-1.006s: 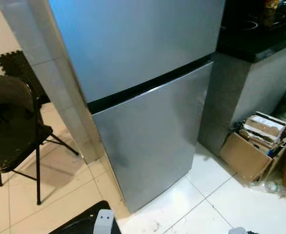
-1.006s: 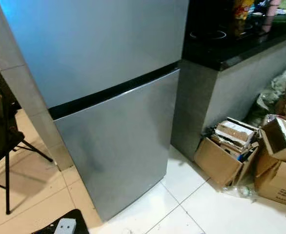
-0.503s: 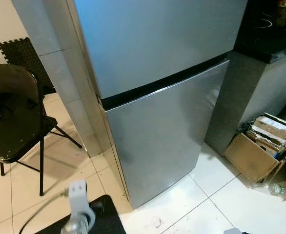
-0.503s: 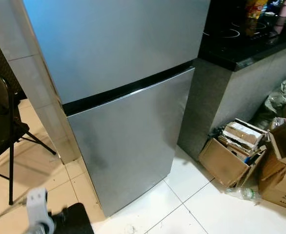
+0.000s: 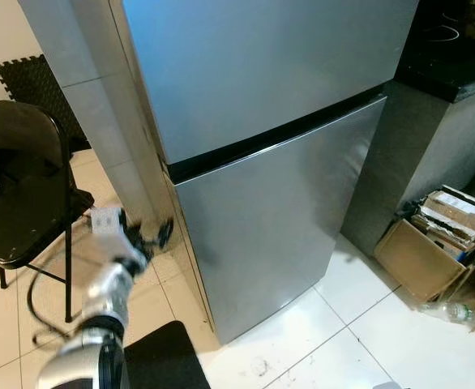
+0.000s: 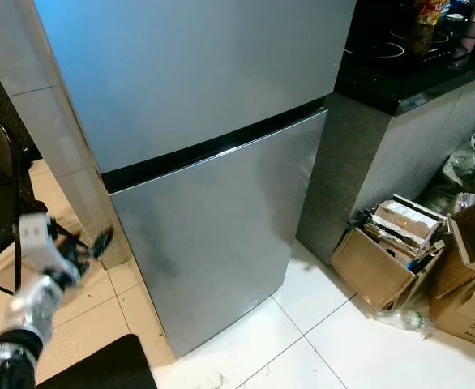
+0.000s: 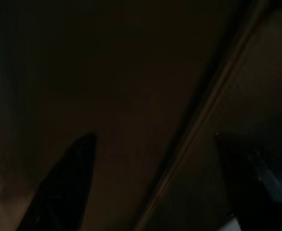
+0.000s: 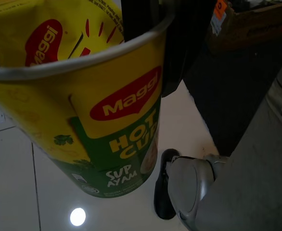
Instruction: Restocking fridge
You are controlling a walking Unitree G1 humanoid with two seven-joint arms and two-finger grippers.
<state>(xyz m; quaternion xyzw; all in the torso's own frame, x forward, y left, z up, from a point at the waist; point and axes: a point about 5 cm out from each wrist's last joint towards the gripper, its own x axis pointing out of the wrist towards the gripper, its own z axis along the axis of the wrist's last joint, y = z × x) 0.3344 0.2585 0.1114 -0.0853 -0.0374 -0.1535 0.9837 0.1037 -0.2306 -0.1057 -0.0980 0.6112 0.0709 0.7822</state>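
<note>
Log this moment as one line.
left end effector: open, raised near closed fridge left edge | right end effector: shut on noodle cup | fridge doors: closed

The left arm (image 5: 100, 324) is raised forward from the shoulder, its silver forearm angling up and ahead. The left gripper (image 5: 144, 235) sits at its end, its two black fingers (image 7: 66, 183) spread well apart with nothing between them. The right gripper (image 8: 160, 43) hangs low, its fingers clamped around a yellow noodle cup (image 8: 88, 106).
</note>
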